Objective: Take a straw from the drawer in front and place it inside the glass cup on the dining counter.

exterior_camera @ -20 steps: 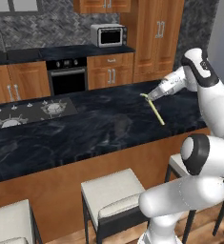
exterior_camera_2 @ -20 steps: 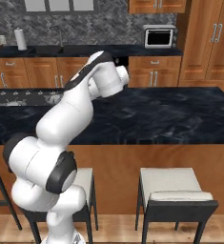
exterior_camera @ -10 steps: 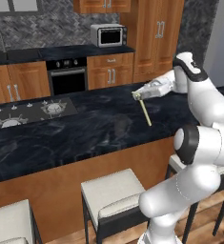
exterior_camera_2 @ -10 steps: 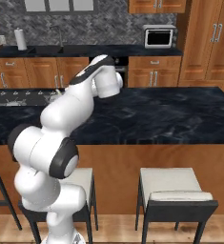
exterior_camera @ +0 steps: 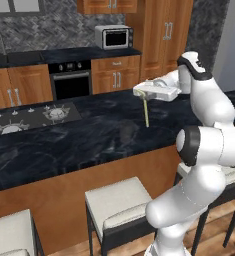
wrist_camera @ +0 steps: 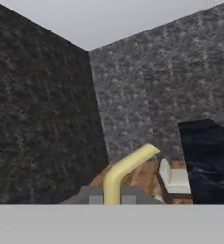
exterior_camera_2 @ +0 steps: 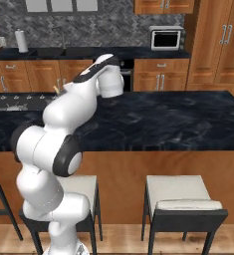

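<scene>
Starting at the left of your left base view, you have the stovetop (exterior_camera: 26,119) set into the dining desk (exterior_camera: 89,142), the long black marble-veined top on its brown base, with three white-cushioned stools (exterior_camera: 120,202) tucked along the near side. Moving right, a faint clear shape on the dark top looks like the glass cup (exterior_camera: 127,131), though it is hard to make out. Just right of it and higher, the straw (exterior_camera: 146,110) hangs nearly upright in the air above the desk, its lower tip near the surface and beside the cup, not inside it. Its top end is pinched in the end effector (exterior_camera: 145,93), whose fingers are drawn narrow around it, the hand reaching out level from the white arm on the right. Behind all this you see the oven (exterior_camera: 70,79) and the microwave (exterior_camera: 114,36) along the back wall. In your hand view the straw (wrist_camera: 125,170) rises between the fingertips with its bent end angling to the right
</scene>
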You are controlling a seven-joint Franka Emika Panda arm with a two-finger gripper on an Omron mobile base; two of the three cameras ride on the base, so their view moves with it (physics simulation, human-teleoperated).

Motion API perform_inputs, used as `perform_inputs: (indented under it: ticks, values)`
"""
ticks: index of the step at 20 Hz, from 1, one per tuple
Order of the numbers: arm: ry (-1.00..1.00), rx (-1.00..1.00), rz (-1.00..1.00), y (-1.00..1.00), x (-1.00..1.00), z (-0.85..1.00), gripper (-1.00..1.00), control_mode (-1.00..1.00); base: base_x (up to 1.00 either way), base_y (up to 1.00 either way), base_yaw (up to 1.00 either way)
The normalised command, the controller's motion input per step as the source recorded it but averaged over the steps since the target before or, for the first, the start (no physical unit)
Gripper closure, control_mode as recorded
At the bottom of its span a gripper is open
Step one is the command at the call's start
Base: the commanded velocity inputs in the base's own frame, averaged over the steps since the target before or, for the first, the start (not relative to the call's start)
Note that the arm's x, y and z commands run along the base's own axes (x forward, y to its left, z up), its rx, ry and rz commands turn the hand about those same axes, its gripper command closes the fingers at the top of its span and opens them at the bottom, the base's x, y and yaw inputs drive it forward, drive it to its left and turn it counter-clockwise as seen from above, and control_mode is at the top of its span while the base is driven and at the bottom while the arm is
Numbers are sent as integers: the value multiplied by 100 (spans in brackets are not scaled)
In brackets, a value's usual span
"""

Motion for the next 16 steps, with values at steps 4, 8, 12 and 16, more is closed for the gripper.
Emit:
perform_inputs:
  ticks: [4,8,12,16]
  values:
    - [-8,24,22,0,-5,5,100,-100,0,0,0]
    - [-2,26,26,0,0,0,100,-100,0,0,0]
    - [-1,19,21,0,0,0,100,-100,0,0,0]
    - [0,10,13,0,0,0,100,-100,0,0,0]
